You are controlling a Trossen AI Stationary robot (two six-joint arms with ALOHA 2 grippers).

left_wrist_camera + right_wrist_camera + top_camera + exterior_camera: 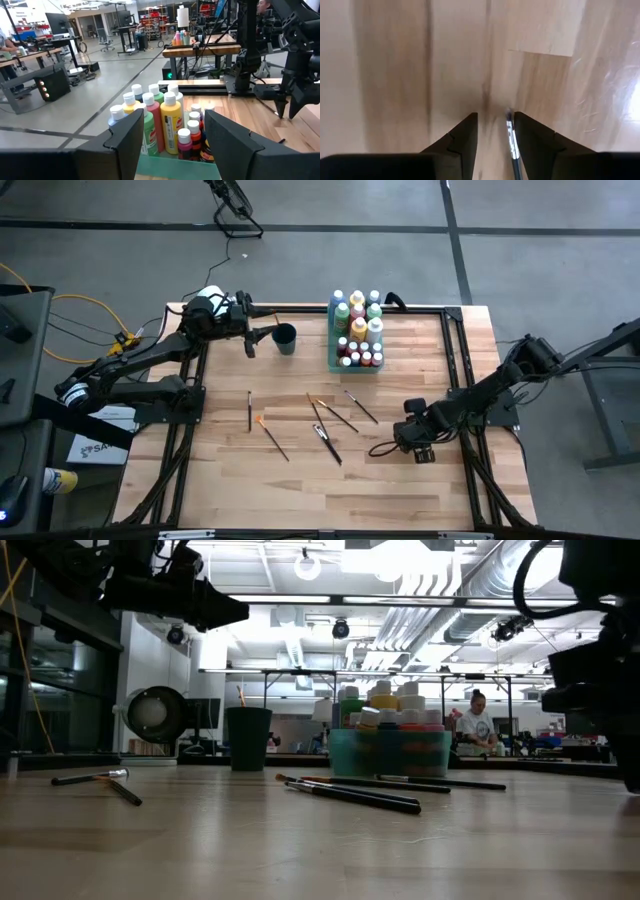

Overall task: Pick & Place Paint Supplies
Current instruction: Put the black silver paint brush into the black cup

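A translucent green tray (333, 350) at the table's far middle holds several paint bottles (358, 330) with white caps. Several thin dark brushes (325, 430) lie flat on the wood in the middle of the table. My left gripper (250, 340) hangs level over the far left. It is open and points at the bottles (160, 120), with nothing between its fingers. My right gripper (420, 448) points down, close over the wood at the near right. It is open, and a thin brush with a silver ferrule (510, 134) stands between its fingers (492, 145). My right gripper has the thin brush (514, 152) running along the inner side of one finger (532, 145), with a wide gap to the other finger. I cannot tell whether the finger touches the brush.
A dark cup (285, 338) stands just left of the tray, next to my left gripper. A black cable loop (383, 446) lies beside my right gripper. Black frame rails (455, 350) run along the table's sides. In the low view, a person sits far behind the table.
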